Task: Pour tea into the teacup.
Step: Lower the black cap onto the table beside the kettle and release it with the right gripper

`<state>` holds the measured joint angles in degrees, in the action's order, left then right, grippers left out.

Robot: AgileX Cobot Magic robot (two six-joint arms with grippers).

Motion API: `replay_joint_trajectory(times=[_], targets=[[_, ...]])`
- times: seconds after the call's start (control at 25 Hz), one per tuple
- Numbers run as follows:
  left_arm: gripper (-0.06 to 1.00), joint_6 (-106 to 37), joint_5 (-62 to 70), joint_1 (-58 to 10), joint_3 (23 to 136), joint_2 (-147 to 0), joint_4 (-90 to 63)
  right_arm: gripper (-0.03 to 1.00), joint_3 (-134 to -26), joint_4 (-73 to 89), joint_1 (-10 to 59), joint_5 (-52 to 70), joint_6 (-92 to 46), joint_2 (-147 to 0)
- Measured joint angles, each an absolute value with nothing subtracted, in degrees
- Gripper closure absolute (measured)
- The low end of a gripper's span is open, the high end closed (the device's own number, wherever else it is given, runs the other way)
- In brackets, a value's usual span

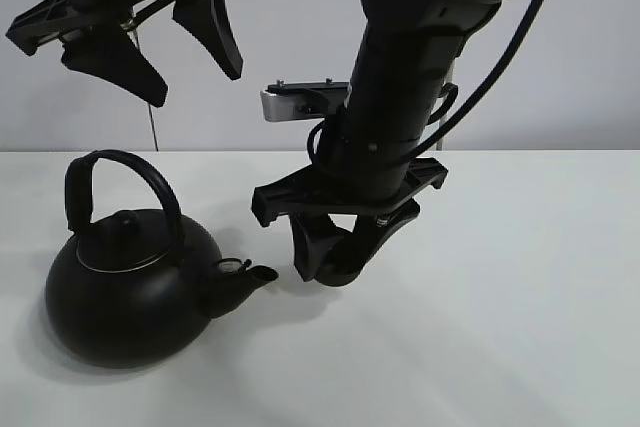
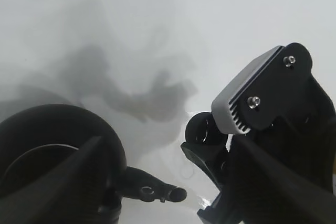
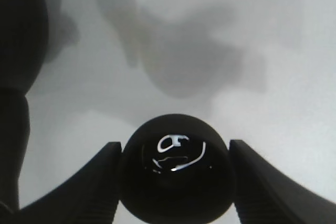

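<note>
Held between closed-in fingers of right gripper: small round matte-black handleless teacup, low at white surface, just beside spout of big round black kettle with arched handle. Spread wide and empty, left gripper, raised above kettle. Cannot tell whether teacup touches surface.

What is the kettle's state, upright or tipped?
Upright. The kettle rests on its base on the table, handle arched overhead; the left gripper hangs open above it, not touching.
</note>
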<state>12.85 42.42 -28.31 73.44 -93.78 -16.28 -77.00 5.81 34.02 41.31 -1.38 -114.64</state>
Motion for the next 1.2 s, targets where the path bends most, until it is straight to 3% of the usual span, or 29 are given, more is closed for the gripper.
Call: replay_joint_trajectory(times=[0.44, 0.84, 1.2], targets=[[0.47, 12.85, 42.42, -28.31, 73.44, -93.78, -16.28, 0.57, -77.00, 5.59, 33.91, 40.65, -7.13, -114.64], [0.47, 12.85, 42.42, -28.31, 73.44, -93.78, -16.28, 0.57, -78.45, 3.65, 33.91, 43.21, -1.27, -114.90], [0.47, 12.85, 42.42, -28.31, 73.44, -93.78, -16.28, 0.57, -86.06, 3.64, 33.91, 47.15, -1.14, -120.66]])
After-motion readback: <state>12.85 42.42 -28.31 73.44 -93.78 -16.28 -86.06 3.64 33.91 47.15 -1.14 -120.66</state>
